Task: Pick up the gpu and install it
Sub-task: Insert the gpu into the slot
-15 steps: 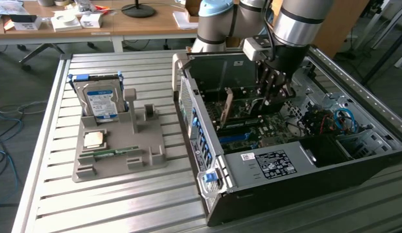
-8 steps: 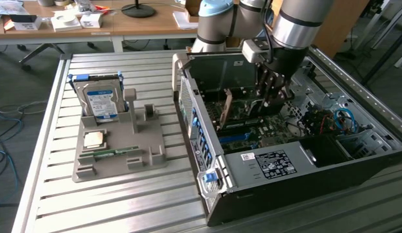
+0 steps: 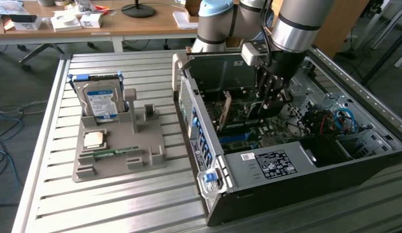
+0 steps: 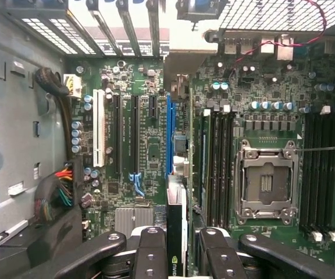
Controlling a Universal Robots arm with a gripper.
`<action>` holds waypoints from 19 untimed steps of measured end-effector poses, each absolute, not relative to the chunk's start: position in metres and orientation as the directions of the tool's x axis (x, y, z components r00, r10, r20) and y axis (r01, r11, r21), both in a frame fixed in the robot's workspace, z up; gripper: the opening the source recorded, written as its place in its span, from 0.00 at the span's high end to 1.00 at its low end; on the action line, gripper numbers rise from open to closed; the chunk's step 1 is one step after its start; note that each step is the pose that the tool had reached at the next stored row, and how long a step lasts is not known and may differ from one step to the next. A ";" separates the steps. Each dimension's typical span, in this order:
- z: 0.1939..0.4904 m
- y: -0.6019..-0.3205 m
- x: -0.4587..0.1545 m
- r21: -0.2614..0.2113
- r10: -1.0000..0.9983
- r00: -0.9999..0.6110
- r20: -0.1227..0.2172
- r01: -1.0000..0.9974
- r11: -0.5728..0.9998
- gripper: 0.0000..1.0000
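Noting the surface first: a slatted metal bench point(image 3: 123, 204) in a workshop room. Wooden desks point(image 3: 142, 24) stand behind it with small boxes and a lamp base on them, and loose cables point(image 3: 7, 126) lie on the grey floor at the exterior view's left.

On the bench, toward the exterior view's right, an open computer case point(image 3: 305, 170) lies on its side. Blue cables point(image 3: 343, 119) are coiled inside it near the drive bay. Toward the exterior view's left and well apart from the case is a grey holder point(image 3: 117, 155). It carries an upright hard drive point(image 3: 100, 99), a small square chip point(image 3: 94, 140) and a green RAM stick point(image 3: 113, 153).

The arm reaches down into the case. The tool point(image 3: 271, 99) is pinching the gpu point(image 4: 176, 221), which stands edge-on between the fingers point(image 4: 150, 256).

The card hangs over the motherboard point(image 4: 144, 145), lined up with the blue slot point(image 4: 169, 133). I cannot tell whether it is seated. The black slots lie to one side of it, and the memory slots and the empty CPU socket point(image 4: 266, 180) to the other. A bundle of coloured wires point(image 4: 63, 186) lies at the case wall, clear of the card.
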State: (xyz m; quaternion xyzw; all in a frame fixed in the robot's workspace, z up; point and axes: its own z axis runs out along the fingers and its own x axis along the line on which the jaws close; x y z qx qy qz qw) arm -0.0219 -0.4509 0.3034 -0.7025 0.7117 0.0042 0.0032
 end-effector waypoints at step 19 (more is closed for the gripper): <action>0.291 -0.451 -0.023 0.002 -1.000 -0.014 -0.010 -1.000 0.014 0.73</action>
